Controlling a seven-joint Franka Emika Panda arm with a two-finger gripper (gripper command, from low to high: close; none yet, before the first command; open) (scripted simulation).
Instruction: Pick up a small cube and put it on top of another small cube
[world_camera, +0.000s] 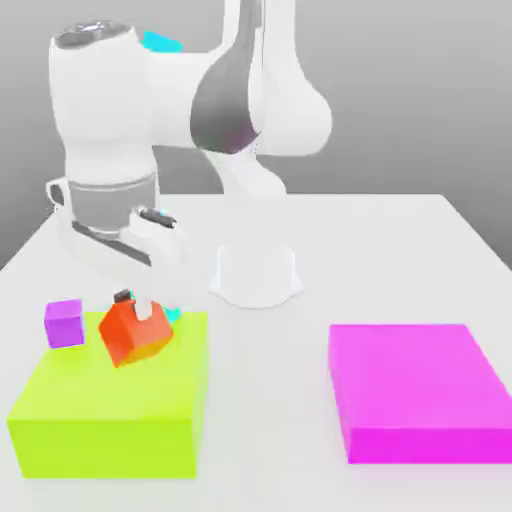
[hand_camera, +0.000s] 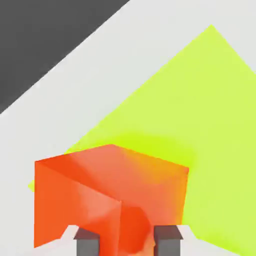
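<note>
The gripper at the exterior view's left pinches the small cube tight by two flat sides; it looks light, hard and smooth.

The gripper clamps the tilted orange-red small cube above the lime-green block on the pale table.
</note>
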